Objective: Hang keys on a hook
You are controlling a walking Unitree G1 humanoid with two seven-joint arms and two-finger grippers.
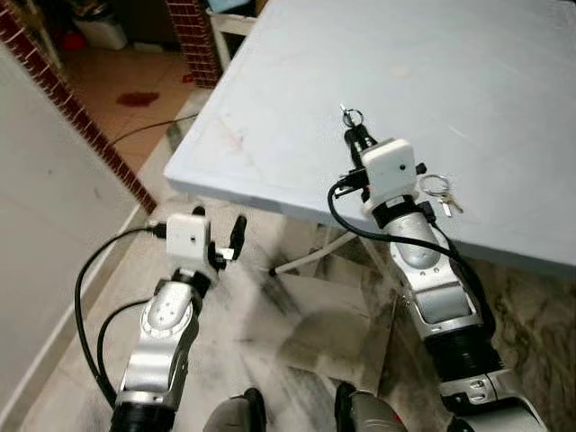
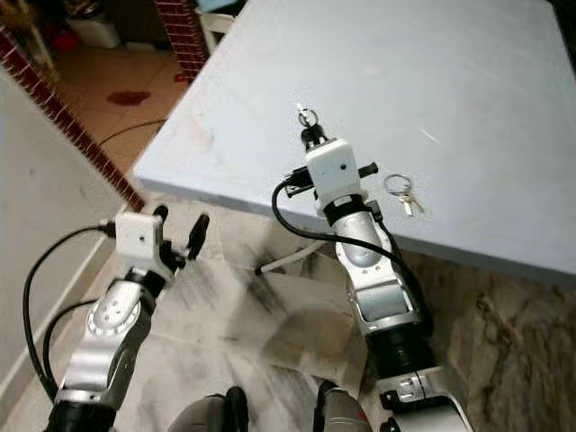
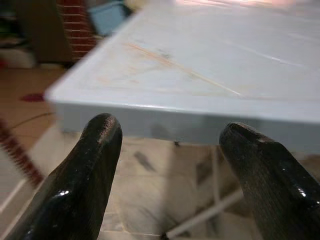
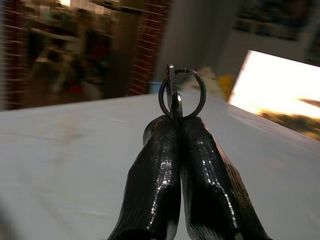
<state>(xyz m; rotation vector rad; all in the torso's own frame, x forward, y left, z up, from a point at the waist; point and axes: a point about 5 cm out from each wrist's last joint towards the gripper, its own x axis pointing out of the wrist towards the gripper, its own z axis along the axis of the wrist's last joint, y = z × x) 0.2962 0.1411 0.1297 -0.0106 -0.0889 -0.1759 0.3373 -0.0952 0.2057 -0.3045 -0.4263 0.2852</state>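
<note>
A: Nearest the head camera, what is seen?
B: Two silver arms are seen over marble floor [image 1: 297, 360]. At nine o'clock the left hand [image 1: 219, 236] is held beside the table [image 1: 450, 72] edge, below its top, fingers spread and nothing between them.

A: And the right hand?
B: At one o'clock the right hand [image 1: 355, 129] is raised over the table. Its fingers [image 4: 205, 175] are pressed together, a key ring [image 4: 182, 94] pinched upright at their tips.

A: Where are the keys?
B: A second ring with keys [image 1: 439, 193] is lying on the table at three o'clock of the right wrist, near the front edge, untouched.
</note>
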